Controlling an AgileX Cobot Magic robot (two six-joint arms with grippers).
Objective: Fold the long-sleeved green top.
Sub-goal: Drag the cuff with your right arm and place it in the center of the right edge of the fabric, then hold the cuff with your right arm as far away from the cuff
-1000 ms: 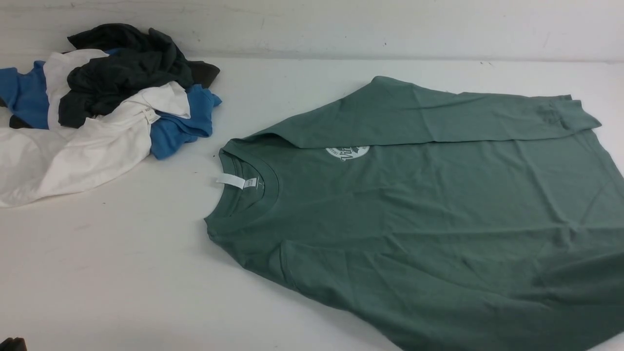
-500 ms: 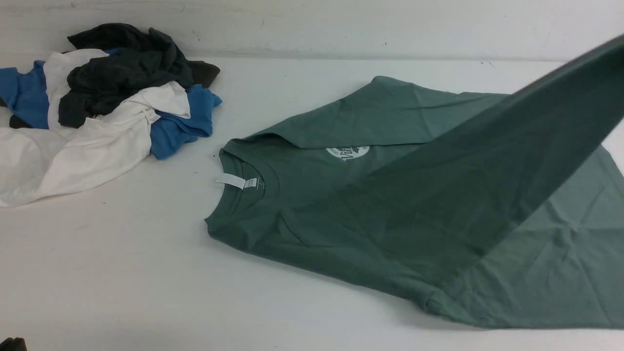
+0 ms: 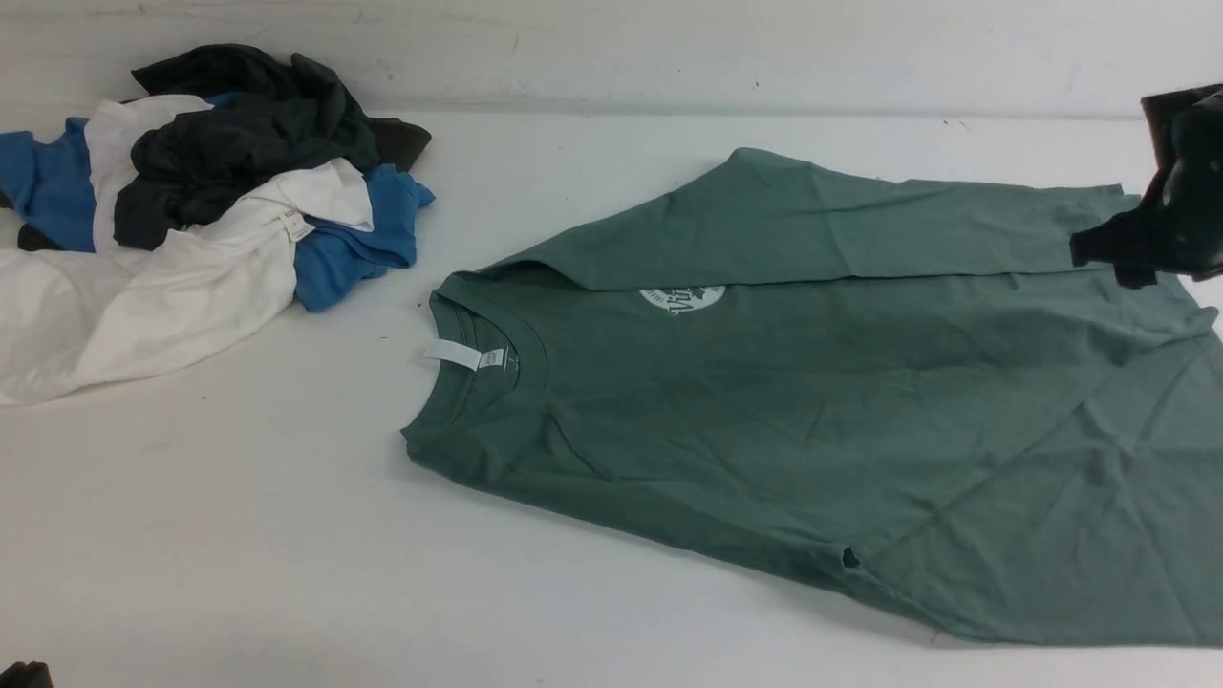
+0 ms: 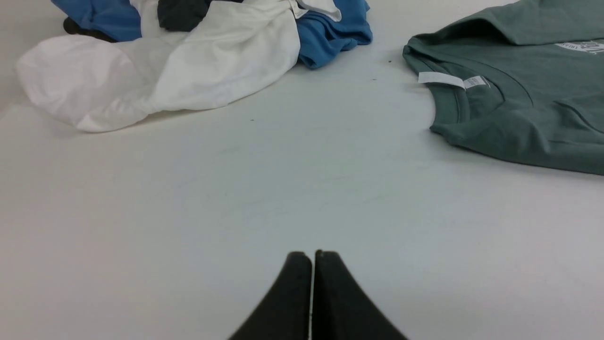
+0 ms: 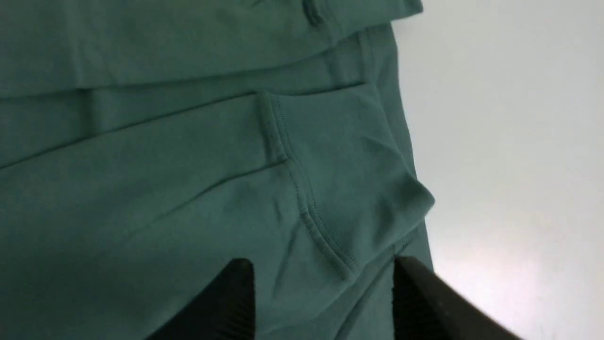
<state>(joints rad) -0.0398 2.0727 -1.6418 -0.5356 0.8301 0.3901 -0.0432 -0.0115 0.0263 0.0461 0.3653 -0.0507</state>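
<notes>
The green long-sleeved top (image 3: 812,401) lies flat on the white table, its neck with the white label (image 3: 454,355) to the left. The round white logo (image 3: 680,298) is half covered by the far sleeve. Both sleeves lie folded across the body. My right gripper (image 3: 1108,250) hovers at the top's far right end. In the right wrist view it (image 5: 323,271) is open and empty, just above a ribbed cuff (image 5: 339,165). My left gripper (image 4: 312,257) is shut and empty over bare table, short of the top's neck (image 4: 472,94).
A pile of blue, white and dark grey garments (image 3: 191,210) lies at the back left, also in the left wrist view (image 4: 188,56). A white wall (image 3: 611,48) closes the back of the table (image 3: 239,526). The top's hem runs off the right edge.
The near sleeve was lifted, swung across the body and now lies flat on it. My right gripper has let it go and shows at the right edge. The left gripper has not moved.
</notes>
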